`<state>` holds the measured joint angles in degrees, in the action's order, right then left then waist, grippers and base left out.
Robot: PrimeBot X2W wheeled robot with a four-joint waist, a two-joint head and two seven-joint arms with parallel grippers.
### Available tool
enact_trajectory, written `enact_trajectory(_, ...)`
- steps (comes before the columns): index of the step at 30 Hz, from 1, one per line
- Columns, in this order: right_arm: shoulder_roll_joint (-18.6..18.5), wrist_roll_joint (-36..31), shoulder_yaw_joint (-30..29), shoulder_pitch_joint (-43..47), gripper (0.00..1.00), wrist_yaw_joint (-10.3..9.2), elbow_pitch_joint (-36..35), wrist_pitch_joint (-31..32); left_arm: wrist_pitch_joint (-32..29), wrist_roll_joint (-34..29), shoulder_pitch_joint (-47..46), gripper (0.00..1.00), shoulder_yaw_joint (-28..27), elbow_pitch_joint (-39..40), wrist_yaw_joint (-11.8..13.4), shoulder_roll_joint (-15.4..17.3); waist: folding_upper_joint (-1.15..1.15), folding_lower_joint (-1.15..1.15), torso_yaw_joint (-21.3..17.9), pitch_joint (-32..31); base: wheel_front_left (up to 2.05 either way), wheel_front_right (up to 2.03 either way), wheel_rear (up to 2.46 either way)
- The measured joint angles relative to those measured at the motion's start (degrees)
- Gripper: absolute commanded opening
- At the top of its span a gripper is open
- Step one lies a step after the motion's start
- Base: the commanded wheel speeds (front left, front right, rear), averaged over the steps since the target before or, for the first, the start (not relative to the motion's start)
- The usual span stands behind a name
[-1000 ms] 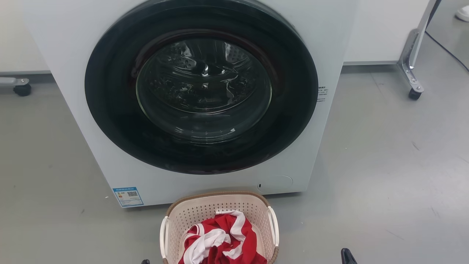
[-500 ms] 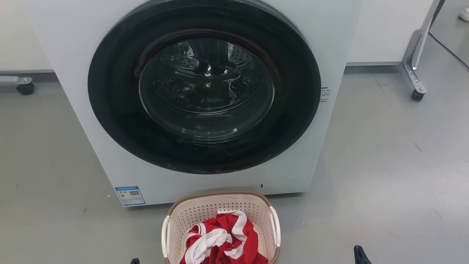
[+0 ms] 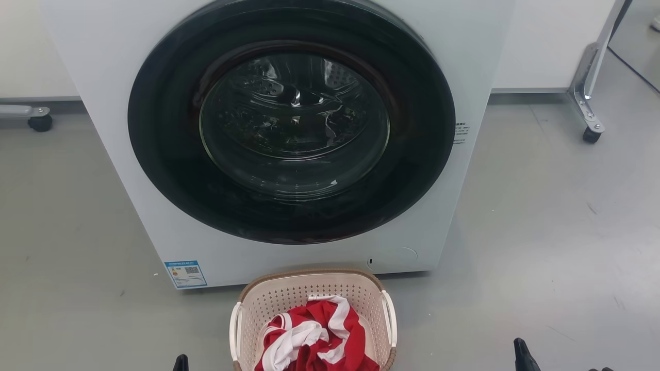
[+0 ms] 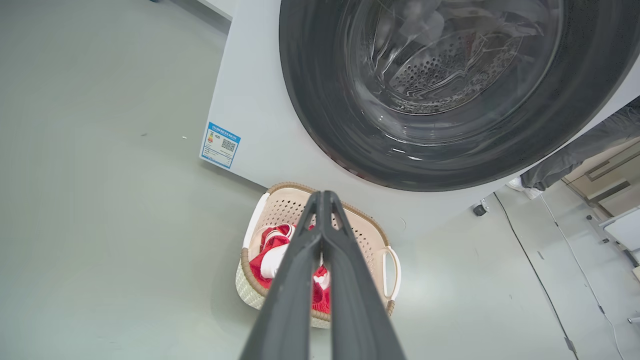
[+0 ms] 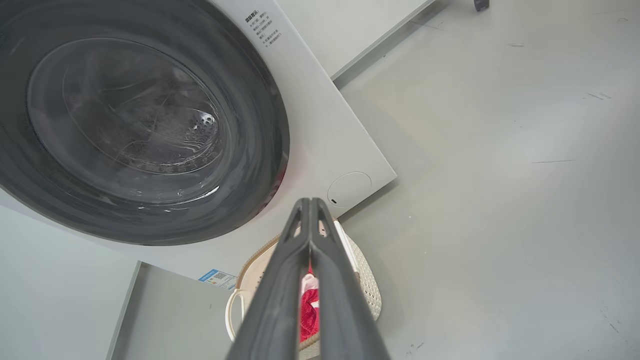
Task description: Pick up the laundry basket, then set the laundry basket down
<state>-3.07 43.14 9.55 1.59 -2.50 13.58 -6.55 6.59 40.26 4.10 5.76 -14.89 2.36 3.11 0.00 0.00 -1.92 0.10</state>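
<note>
The laundry basket [image 3: 289, 296] stands on the grey floor right in front of the washer, cream and perforated, with a brown rim and white side handles. A red and white garment [image 3: 314, 335] lies in it. At the bottom edge of the head view, my left gripper [image 3: 180, 363] shows as a dark tip left of the basket and my right gripper [image 3: 522, 355] as a dark tip well to its right, both apart from it. In the wrist views the left gripper [image 4: 322, 197] and right gripper [image 5: 310, 202] are shut on nothing, on either side of the basket [image 4: 370, 240] [image 5: 367, 290].
A white front-loading washer [image 3: 103, 77] with a shut dark round door [image 3: 291, 123] rises just behind the basket. A metal leg on a caster [image 3: 590, 103] stands at the back right, another caster [image 3: 38, 121] at the back left. A person's trouser leg [image 4: 575, 155] shows beyond the washer.
Both gripper tips have moved outward, away from the basket: the left one to the left, the right one to the right. The head camera has shifted slightly. The basket stays put.
</note>
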Motion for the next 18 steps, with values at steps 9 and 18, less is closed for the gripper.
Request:
enact_trajectory(9,0.10,6.87,-2.48,-0.54,0.00,1.36,0.59,1.98,-2.00,7.23,-1.10,0.00,-1.62,-0.33,-1.45,-0.04,0.00,0.00,0.27,0.00,0.00,0.00,0.00)
enact_trajectory(18,0.21,13.62,-4.90,-1.41,0.00,2.58,1.15,3.77,-3.70,14.43,-2.33,0.00,-3.24,-0.69,-2.89,-0.07,0.00,0.00,0.55,0.00,0.00,0.00,0.00)
